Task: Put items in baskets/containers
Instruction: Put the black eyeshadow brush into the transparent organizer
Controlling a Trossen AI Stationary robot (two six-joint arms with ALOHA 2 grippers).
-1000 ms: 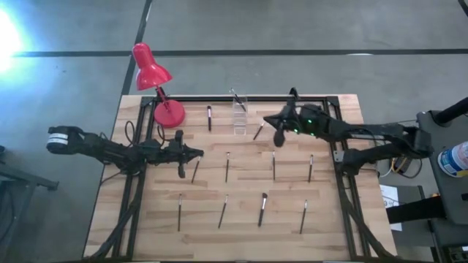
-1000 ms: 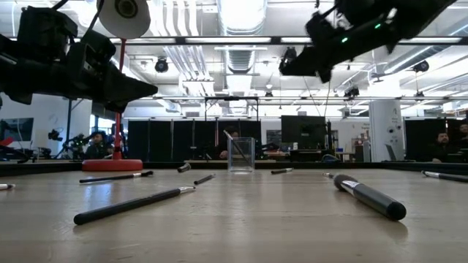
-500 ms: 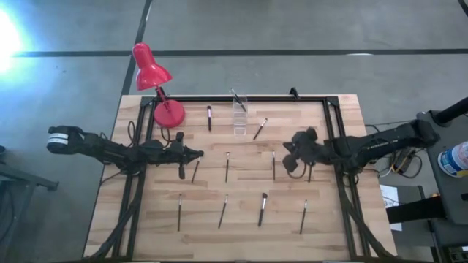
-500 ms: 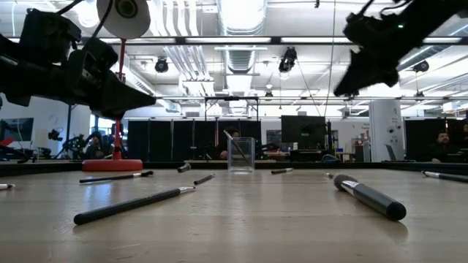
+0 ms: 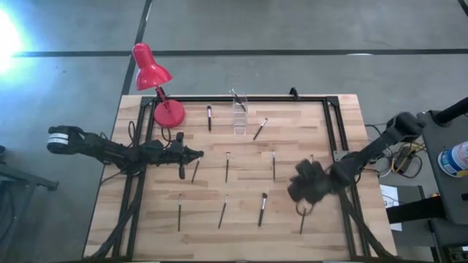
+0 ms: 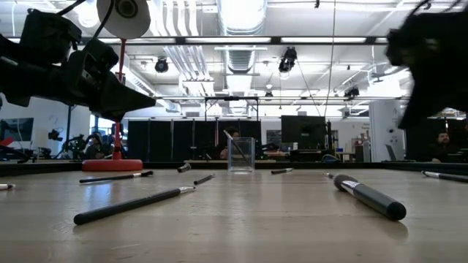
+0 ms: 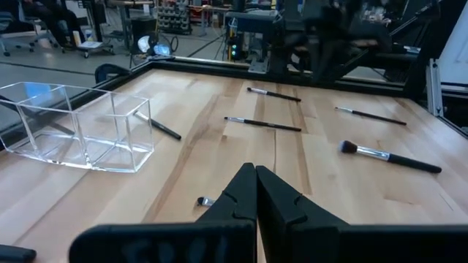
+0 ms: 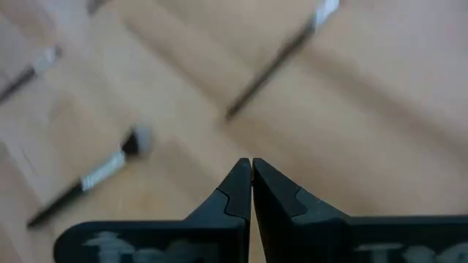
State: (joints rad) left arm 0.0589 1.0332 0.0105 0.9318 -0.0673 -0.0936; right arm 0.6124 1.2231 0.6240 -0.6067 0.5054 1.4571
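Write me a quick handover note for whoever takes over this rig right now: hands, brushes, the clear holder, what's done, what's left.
Left hand: shut, empty, waiting over the table's left-middle.
Right hand: shut, empty, above the right side of the table with brushes below it.
Holder: near the far edge, right of the red lamp, with one brush in it.
Done: that one brush.
Left: the rest lie loose on the table, e.g. one right by the holder and a thick one nearest the low camera.
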